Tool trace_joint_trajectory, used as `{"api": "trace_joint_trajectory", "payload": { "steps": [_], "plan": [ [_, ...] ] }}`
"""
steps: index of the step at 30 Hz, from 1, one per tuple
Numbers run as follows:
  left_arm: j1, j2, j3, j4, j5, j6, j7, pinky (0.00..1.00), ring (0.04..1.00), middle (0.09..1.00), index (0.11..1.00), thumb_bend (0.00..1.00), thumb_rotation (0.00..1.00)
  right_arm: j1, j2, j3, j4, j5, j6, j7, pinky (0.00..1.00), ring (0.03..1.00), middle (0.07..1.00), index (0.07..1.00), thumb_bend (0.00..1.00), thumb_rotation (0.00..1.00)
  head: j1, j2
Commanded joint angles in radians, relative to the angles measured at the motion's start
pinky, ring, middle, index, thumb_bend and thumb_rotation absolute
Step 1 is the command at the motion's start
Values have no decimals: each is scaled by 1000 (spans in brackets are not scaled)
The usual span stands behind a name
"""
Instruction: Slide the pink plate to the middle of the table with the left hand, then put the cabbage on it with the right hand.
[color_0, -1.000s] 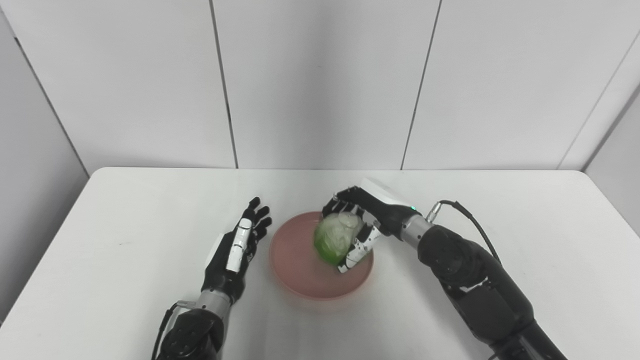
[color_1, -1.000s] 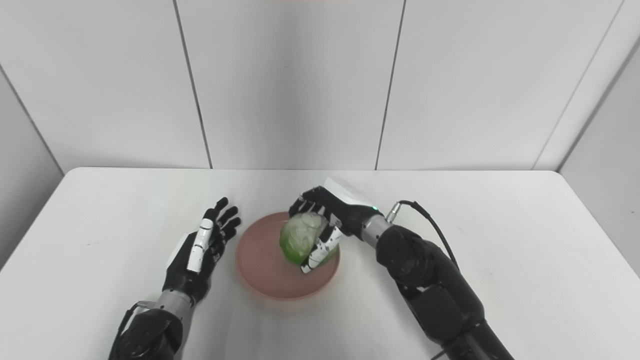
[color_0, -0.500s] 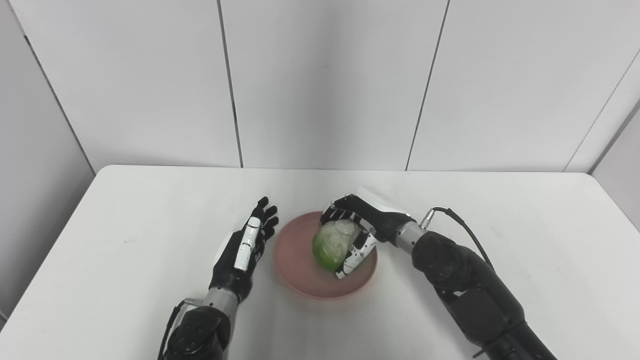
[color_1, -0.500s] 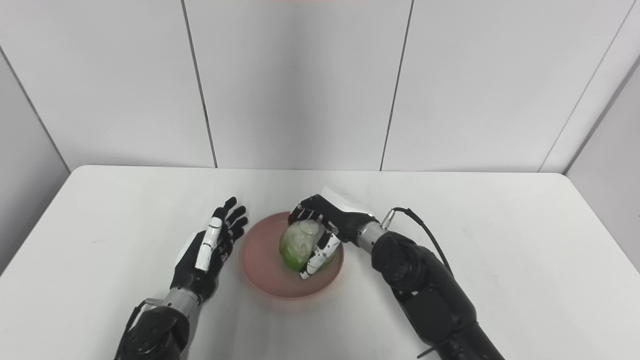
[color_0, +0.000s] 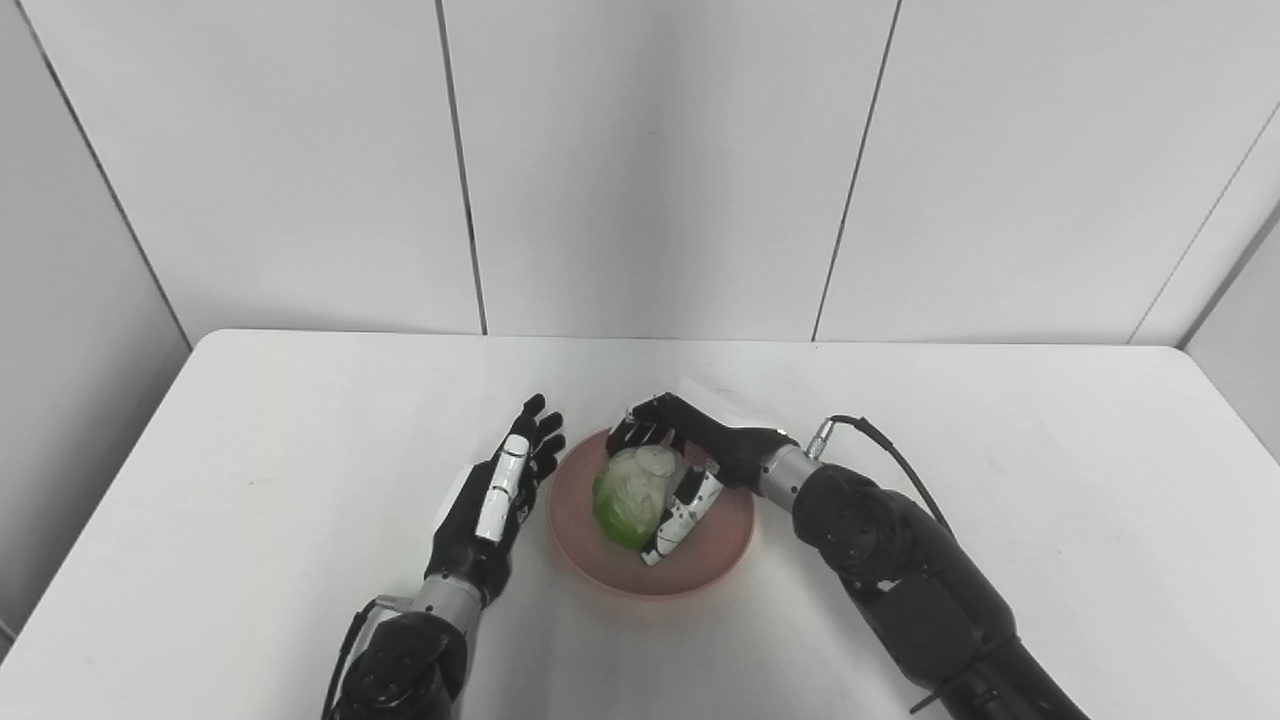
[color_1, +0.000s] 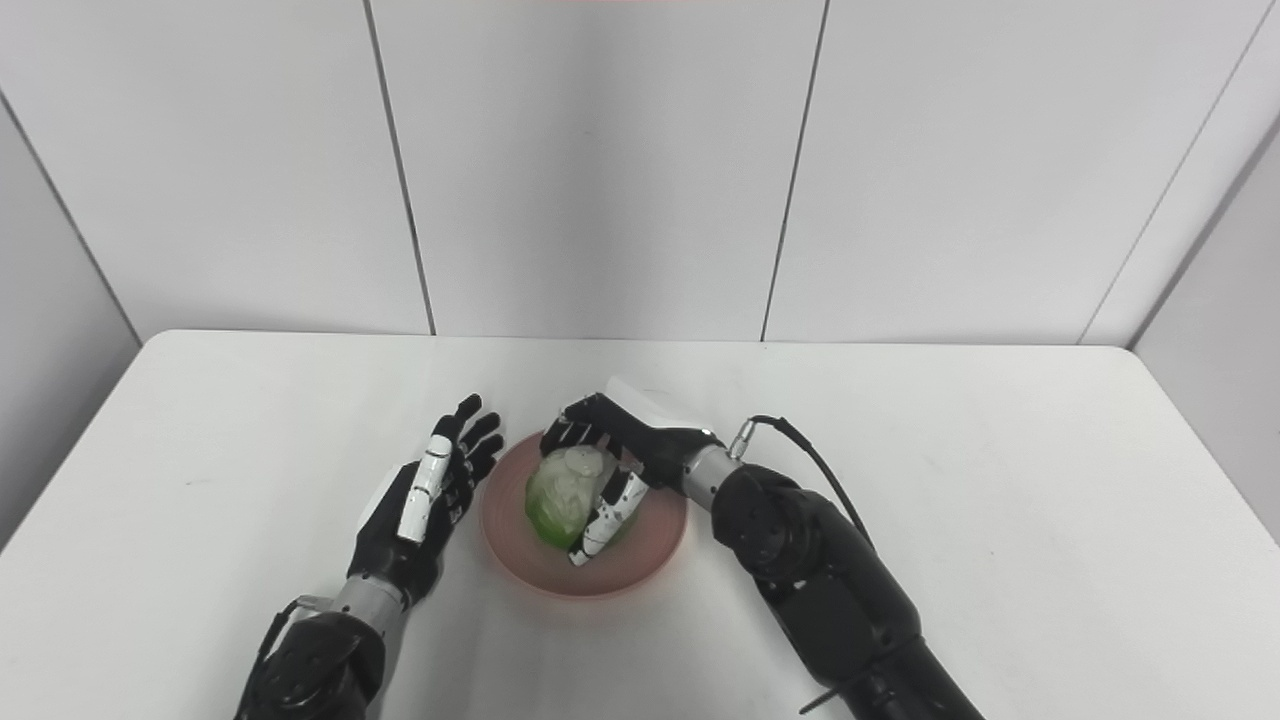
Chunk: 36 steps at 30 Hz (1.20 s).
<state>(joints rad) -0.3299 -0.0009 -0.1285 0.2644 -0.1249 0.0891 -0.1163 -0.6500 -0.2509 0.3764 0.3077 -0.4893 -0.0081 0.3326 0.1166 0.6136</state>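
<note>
The pink plate (color_0: 712, 560) lies near the middle of the white table, a little toward the front. On it rests the pale green cabbage (color_0: 625, 497), left of the plate's centre. My right hand (color_0: 680, 460) is shut on the cabbage, fingers over its far side and thumb across its near right side. Whether the cabbage's weight is on the plate or in the hand I cannot tell. Just left of the plate, my left hand (color_0: 495, 497) stands open with fingers straight, holding nothing, its fingertips close to the rim.
The white table (color_0: 250, 420) carries nothing else. Its back edge meets grey wall panels (color_0: 640, 160). A black cable (color_0: 880, 450) loops off my right wrist.
My right hand has carried the cabbage leftward and lower, down onto the plate. The camera shifted slightly between the earliest frames and now. My left hand keeps its place beside the plate.
</note>
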Motion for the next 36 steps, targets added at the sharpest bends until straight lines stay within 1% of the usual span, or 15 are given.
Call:
{"api": "trace_joint_trajectory", "payload": {
  "steps": [1,4,9,16,19,21,22,24,25,26,27,28,30,33,36],
  "plan": [
    [10,-28,-38,29,17,75,-33,964,960,968,969,599,1000,-44,5,6,3,-7,-36,-11,446,470,470,501,527,0,0,-1],
    [10,-31,-35,27,10,76,-35,965,965,976,973,588,1000,-42,5,19,12,-25,-48,-22,443,466,464,507,526,0,0,1],
    [9,-35,-32,27,7,81,-33,953,963,975,970,584,1000,-43,-2,37,27,-44,-34,-14,455,478,466,507,526,0,1,4],
    [8,-30,-36,27,9,86,-36,959,971,982,980,596,1000,-45,-11,49,38,-72,1,-12,481,510,499,477,527,0,-1,4],
    [8,-31,-33,26,3,89,-38,958,972,983,981,596,1000,-46,-15,54,28,-79,31,11,485,522,501,476,527,0,-1,4],
    [9,-32,-33,22,5,91,-35,958,972,985,983,583,1000,-45,-19,56,12,-79,46,29,479,521,483,501,527,0,-2,3],
    [10,-32,-34,20,7,92,-33,948,965,981,976,584,1000,-45,-22,57,3,-78,52,37,445,503,469,523,525,0,-2,3],
    [10,-31,-36,21,9,87,-33,947,969,984,976,586,1000,-48,-32,70,-23,-95,83,67,500,584,616,504,521,105,-3,2],
    [9,-32,-35,23,10,84,-32,947,969,984,976,586,1000,-53,-43,84,-39,-108,99,96,505,590,627,502,521,112,-2,1],
    [9,-33,-35,24,11,81,-30,941,967,983,974,589,1000,-57,-50,94,-51,-117,110,117,579,672,711,659,667,168,-2,1],
    [9,-34,-33,25,9,82,-29,939,967,983,974,590,1000,-60,-61,106,-69,-126,127,144,604,700,740,712,717,188,-2,1],
    [9,-35,-32,25,7,84,-29,945,969,979,972,594,1000,-63,-69,114,-81,-132,140,162,657,759,793,786,774,239,-2,1],
    [10,-35,-31,26,6,80,-31,946,971,979,973,593,1000,-67,-79,125,-100,-142,162,192,697,804,834,845,816,286,-2,0],
    [10,-35,-32,23,7,82,-31,944,973,979,972,589,1000,-71,-90,138,-125,-159,197,243,712,827,853,870,830,319,-3,0],
    [10,-34,-32,20,10,89,-28,941,969,975,973,590,1000,-71,-94,140,-140,-170,213,269,727,848,874,893,856,345,-4,0]
  ]
}}
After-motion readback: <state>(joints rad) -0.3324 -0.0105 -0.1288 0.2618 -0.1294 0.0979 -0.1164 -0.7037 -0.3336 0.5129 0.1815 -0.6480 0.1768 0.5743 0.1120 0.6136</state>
